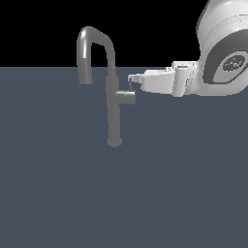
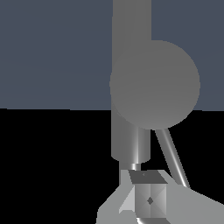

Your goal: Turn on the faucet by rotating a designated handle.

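**Fingers at the handle's pin lever**

You see the faucet (image 1: 114,104) standing upright on the dark desk (image 1: 58,193), its column vertical and its gooseneck spout (image 1: 92,46) arching toward the exterior view's left. The handle (image 1: 127,97) is a short stub lying horizontally, pointing to the exterior view's right, with a thin pin (image 1: 131,85) rising from its end. The gripper (image 1: 131,79) reaches in level from the right, its tips right at that pin. Whether the fingers (image 1: 138,76) are spread or pinching, you cannot tell. Your wrist view adds the stub's round end face (image 2: 155,85) head-on and the pin (image 2: 173,159) slanting beside one finger (image 2: 148,197).
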